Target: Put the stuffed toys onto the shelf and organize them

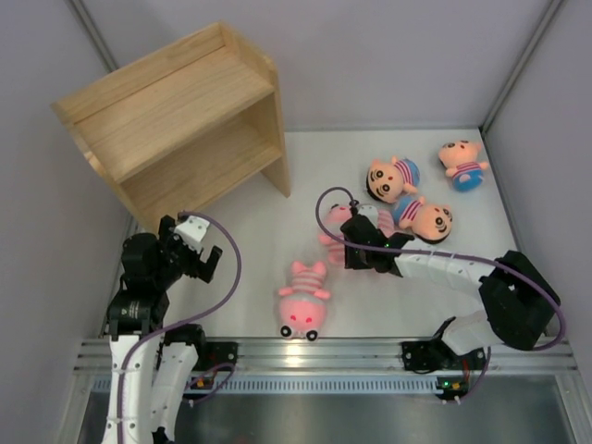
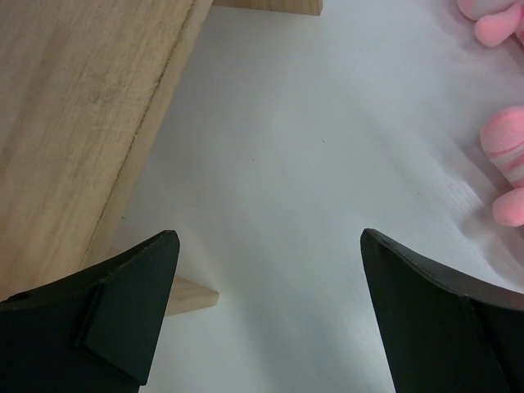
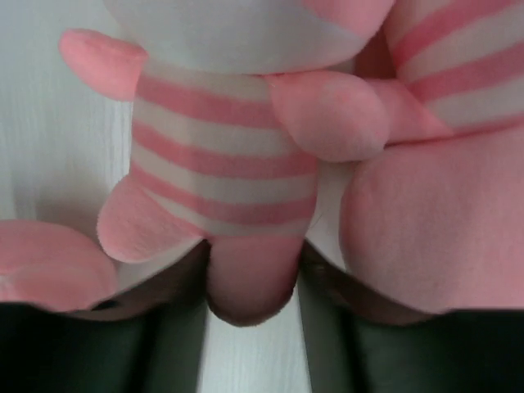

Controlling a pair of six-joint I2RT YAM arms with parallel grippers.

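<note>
Right gripper (image 3: 252, 315) straddles a pink striped toy (image 3: 221, 164) by its leg, clench unclear; best to pinch firmly, sparing the neighbouring toy (image 3: 434, 213).

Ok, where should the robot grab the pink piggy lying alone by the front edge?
Grab the pink piggy around its striped tummy, coming straight down from above with the open left end effector, one finger on each side. It lies flat, and the tummy is narrower than the big round head nearest the arms.
</note>
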